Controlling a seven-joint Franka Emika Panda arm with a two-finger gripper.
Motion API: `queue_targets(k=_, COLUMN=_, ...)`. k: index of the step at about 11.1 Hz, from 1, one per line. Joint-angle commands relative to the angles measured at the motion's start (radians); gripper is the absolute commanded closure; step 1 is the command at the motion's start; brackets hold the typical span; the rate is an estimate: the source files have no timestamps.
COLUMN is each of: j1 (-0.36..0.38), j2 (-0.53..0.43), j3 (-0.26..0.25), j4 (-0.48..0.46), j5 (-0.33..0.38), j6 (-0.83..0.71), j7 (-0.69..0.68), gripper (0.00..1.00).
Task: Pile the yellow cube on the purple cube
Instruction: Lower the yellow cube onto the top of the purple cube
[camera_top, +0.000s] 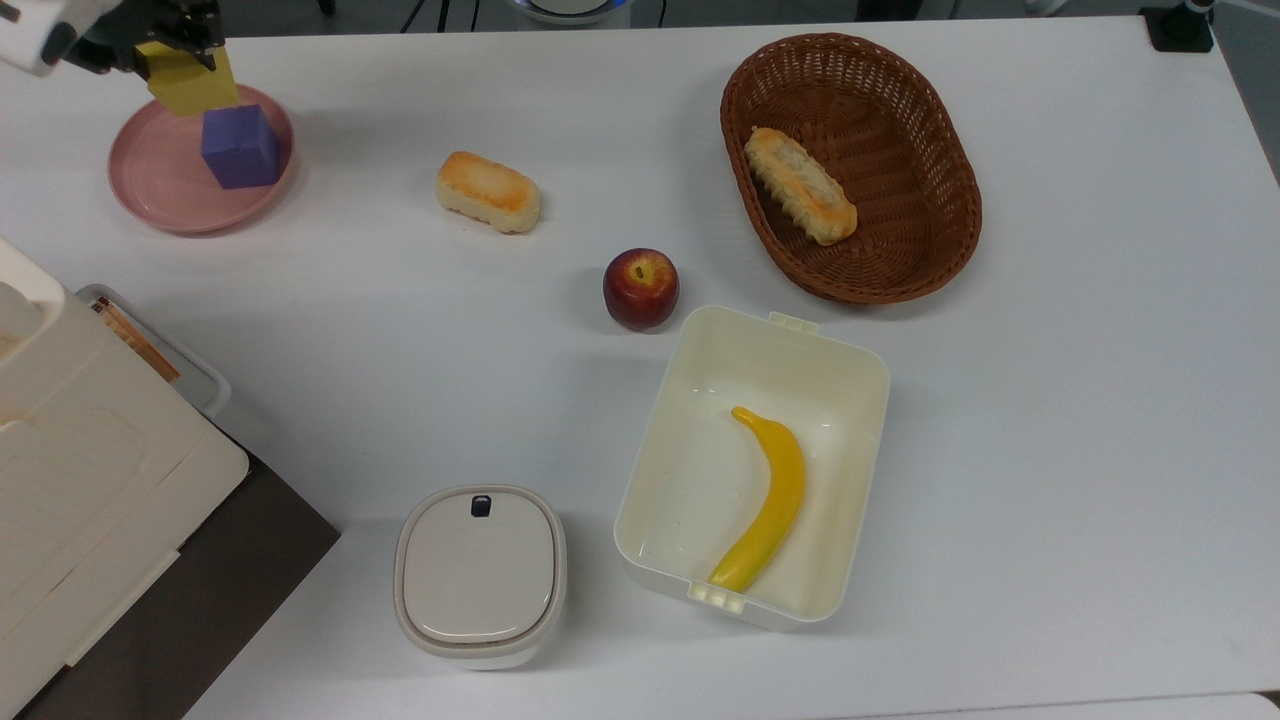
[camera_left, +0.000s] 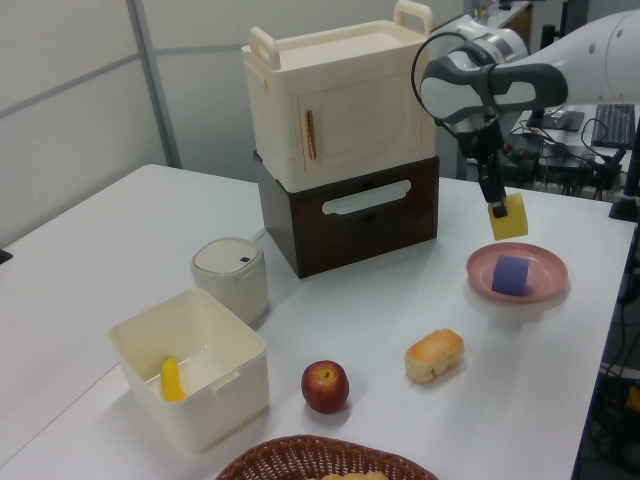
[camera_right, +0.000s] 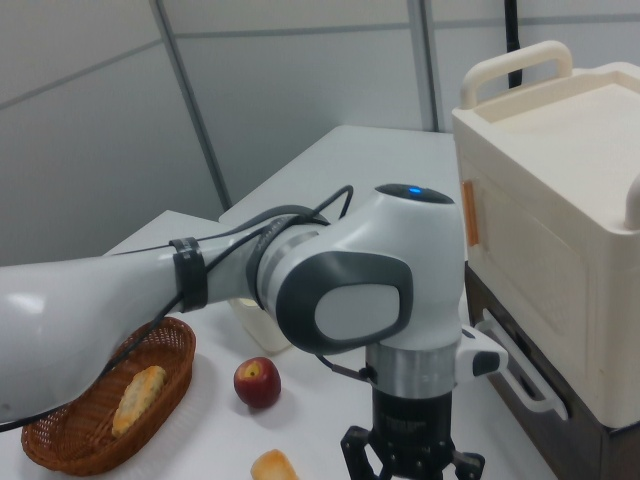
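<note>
While I hold over the plate, quick notes per item:

Gripper: black two-finger gripper (camera_left: 493, 199) clamped on the small pale-yellow matte cube (camera_left: 508, 217), top end of it; cube hangs below the fingers, tilted a bit in left view.

Yellow cube pos: in the air, above the round pink plate (camera_top: 150, 185). In top view the yellow cube (camera_top: 187, 80) reads toward the plate's upper-left rim, overlapping the upper-left corner of the small violet-purple matte cube (camera_top: 240, 147). In left view it's above and slightly left of the purple cube (camera_left: 512, 274), clear gap btwn them, not touching.

Purple cube pos: sits flat on the plate, right-of-centre in top view.

Handling (my guess): block looks light, stiff, sharp-edged, matte so prob not slippery; no fragility worry. Best hold = two opposite flat faces, near upper half, which is about what I've got. Tilt means faces may not land flush.

Alignment (guess): not centred over the purple cube yet; need a small lateral shift + level out before lowering.

Risk (guess): purple top is about same size as yellow base, so off-centre release cd tip it off or nudge the purple cube across the plate.

Nearby: bread roll (camera_top: 488, 191), red apple (camera_top: 640, 288), well apart, no interference.
</note>
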Motion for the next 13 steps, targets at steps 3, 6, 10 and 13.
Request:
queue_targets(k=3, j1=-0.002, j2=0.046, j3=-0.001, j4=-0.007, j5=-0.015, j6=-0.011, j7=-0.087, gripper=0.81)
queue_targets(k=6, j1=0.0, j2=0.08, j3=-0.001, j4=-0.007, j5=-0.016, j6=-0.007, j7=-0.087, gripper=0.74)
queue_targets(k=10, j1=0.0, j2=0.094, j3=-0.001, j4=-0.005, j5=-0.039, j6=-0.003, j7=-0.087, gripper=0.6)
queue_targets(k=13, j1=0.0, j2=0.092, j3=-0.002, j4=-0.001, j5=-0.042, j6=-0.007, j7=-0.082, gripper=0.19)
